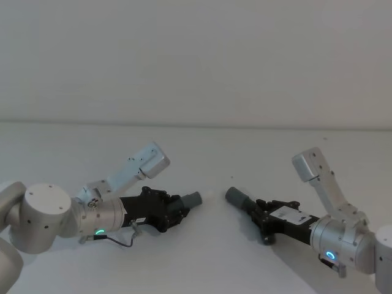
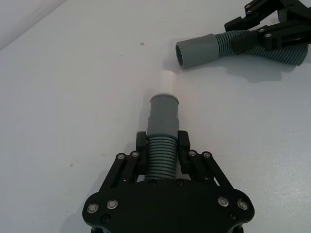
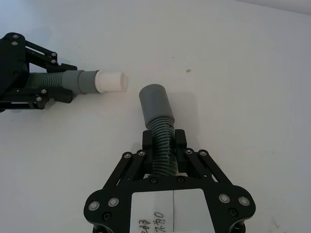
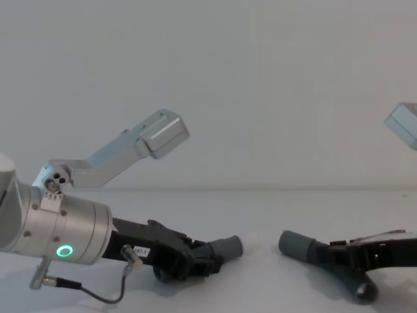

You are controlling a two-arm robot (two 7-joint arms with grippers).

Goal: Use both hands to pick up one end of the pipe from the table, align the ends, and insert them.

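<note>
Head view: left gripper point(image 1: 173, 212) is clamped on the ribbed part of the tipped hose piece point(image 1: 191, 200), and right gripper point(image 1: 262, 213) is clamped the same way on the plain hose piece point(image 1: 237, 197). Both sit low over the table point(image 1: 208, 263), cuffs facing each other across a clear gap mid-table, not touching. Each cuff angles slightly away from the robot, so the two long axes make a shallow V, not one line. Left wrist view: the grip sits on the corrugation just behind the cuff, and the white tip point(image 2: 168, 80) sticks out front. The plain cuff point(image 2: 197, 49) lies ahead of the tip and off to one side of its axis, mouth turned partly toward it. Right wrist view: same story mirrored. The plain cuff's mouth is near the tip's end, but the tip's axis passes across in front of it, not into it. Chest view: cuffs look about level, gap between them; can't tell if the hose tails are clear of the table. My read: grasps done, alignment is the step in hand. Neither arm is clearly nearer. Both likely need to yaw inward until the axes are collinear, then close the gap.
</note>
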